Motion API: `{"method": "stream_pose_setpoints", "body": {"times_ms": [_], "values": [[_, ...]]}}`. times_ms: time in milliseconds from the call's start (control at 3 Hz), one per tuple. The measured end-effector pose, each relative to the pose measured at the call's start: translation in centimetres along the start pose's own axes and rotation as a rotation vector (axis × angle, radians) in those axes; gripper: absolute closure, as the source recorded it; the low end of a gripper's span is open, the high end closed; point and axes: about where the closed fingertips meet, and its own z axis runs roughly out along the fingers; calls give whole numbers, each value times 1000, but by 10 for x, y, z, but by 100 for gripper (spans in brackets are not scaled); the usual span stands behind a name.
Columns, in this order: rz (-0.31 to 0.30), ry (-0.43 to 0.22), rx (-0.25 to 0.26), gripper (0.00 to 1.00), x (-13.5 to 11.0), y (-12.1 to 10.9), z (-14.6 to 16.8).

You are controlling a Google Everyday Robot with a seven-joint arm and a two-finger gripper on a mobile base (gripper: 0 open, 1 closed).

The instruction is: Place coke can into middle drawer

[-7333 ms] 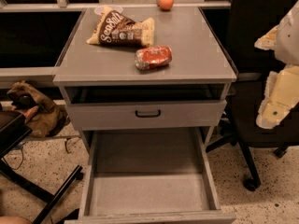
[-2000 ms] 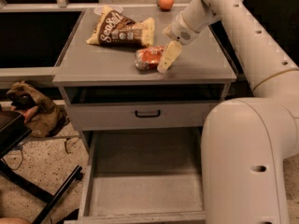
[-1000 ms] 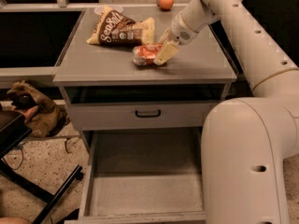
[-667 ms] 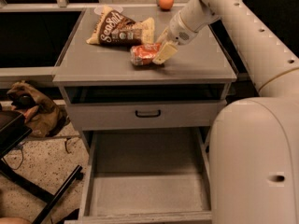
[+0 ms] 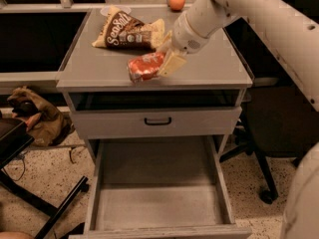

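The coke can [image 5: 143,66], red with whitish markings, is held on its side just above the grey cabinet top [image 5: 212,69] near the front edge. My gripper [image 5: 167,54] reaches down from the upper right, and its cream fingers [image 5: 173,63] are closed around the can's right end. The middle drawer [image 5: 158,205] is pulled wide open below, with a bare flat grey floor. It lies in front of and well below the can.
A brown chip bag [image 5: 130,33] lies behind the can, and a round orange fruit [image 5: 176,1] sits at the back edge. A shut drawer front with a black handle [image 5: 157,121] is above the open drawer. An office chair [image 5: 266,133] stands right. A brown bag [image 5: 37,117] lies on the floor at left.
My gripper came down onto the can and closed on it. The can has since shifted slightly left and toward the front edge of the cabinet top.
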Motion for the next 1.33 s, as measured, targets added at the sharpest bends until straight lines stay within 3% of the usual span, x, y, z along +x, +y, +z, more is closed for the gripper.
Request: {"method": "stream_pose_setpoints", "body": {"times_ms": [333,667,1000,1333], "values": [[-87,-8,-185,100,-7,68,22],[-87,-8,-186,100,-7,68,22],[-61,-67,-216,100,-9,99,29],[50,-194,-245,100,-26,169,37]]}}
